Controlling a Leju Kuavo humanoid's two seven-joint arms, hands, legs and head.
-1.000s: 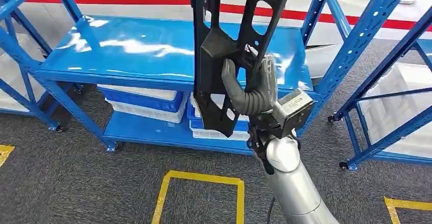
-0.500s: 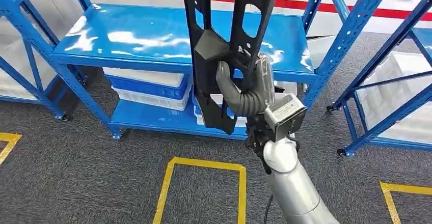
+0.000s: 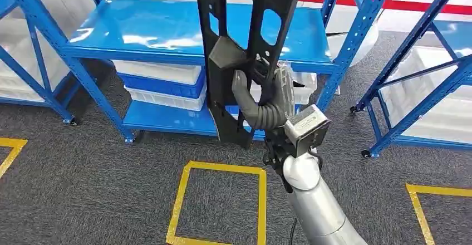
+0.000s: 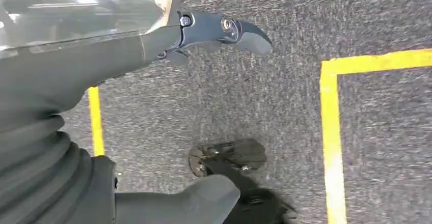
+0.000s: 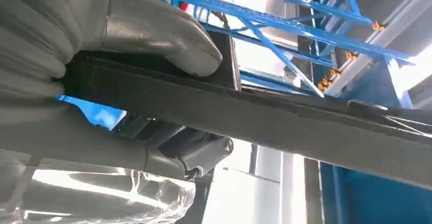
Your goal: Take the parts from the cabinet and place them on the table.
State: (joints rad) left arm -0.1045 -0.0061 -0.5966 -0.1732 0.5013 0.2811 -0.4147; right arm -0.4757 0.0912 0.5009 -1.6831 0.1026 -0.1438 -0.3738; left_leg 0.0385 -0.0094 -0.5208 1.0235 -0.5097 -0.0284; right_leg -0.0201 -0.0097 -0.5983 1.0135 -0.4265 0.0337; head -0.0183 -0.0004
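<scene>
Your right hand grips the black part, holding it upright in the air in front of the blue rack, clear of the shelf. Your left hand hangs over the grey carpet, fingers apart, holding nothing.

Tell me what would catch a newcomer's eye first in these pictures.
A tall black part with cut-outs stands upright mid-picture, gripped by the right hand. Behind it is a blue shelf rack with white and blue bins on its lower level. Yellow floor tape marks a square below.
</scene>
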